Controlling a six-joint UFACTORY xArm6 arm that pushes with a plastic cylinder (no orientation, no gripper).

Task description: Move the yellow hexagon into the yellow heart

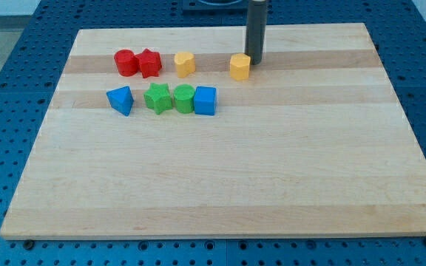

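The yellow hexagon sits near the view's top, right of centre on the wooden board. The yellow heart lies to its left, a block's width or so apart. My tip is at the hexagon's right side, touching or almost touching it; the dark rod rises from there out of the view's top.
A red cylinder and a red star sit together left of the heart. Below them lie a blue triangle, a green star, a green cylinder and a blue cube in a row.
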